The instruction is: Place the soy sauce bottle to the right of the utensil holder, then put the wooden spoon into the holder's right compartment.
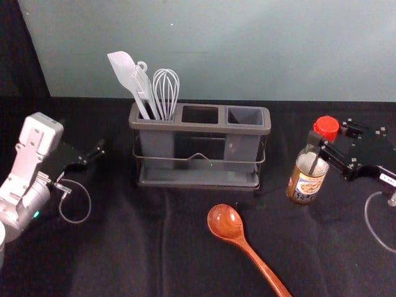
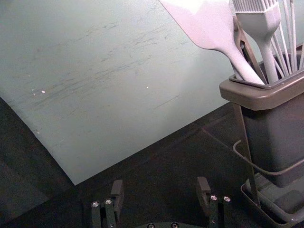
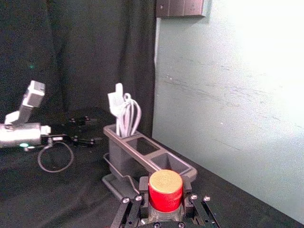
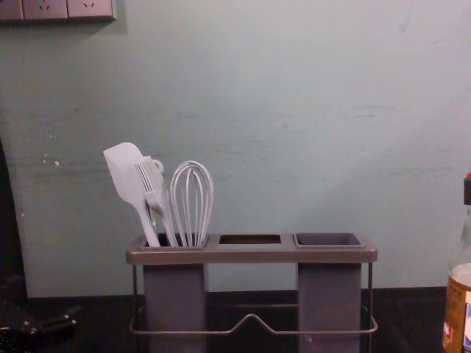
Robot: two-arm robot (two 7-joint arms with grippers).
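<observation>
Right of the utensil holder (image 1: 201, 129), the soy sauce bottle (image 1: 305, 184) is clasped below its red cap (image 3: 165, 191) by the right end effector (image 3: 165, 185), likely because it is narrow there. The left end effector (image 2: 160, 183) hangs spread beyond the holder's left side. Glossy, round-bowled, the wooden spoon (image 1: 226, 223) lies in front on dark cloth (image 1: 124, 253).

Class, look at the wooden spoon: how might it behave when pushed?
The wooden spoon looks stiff, apparently solid wood. Its glossy finish may make it slippery. Its wide bowl suggests it would swivel rather than roll.
</observation>
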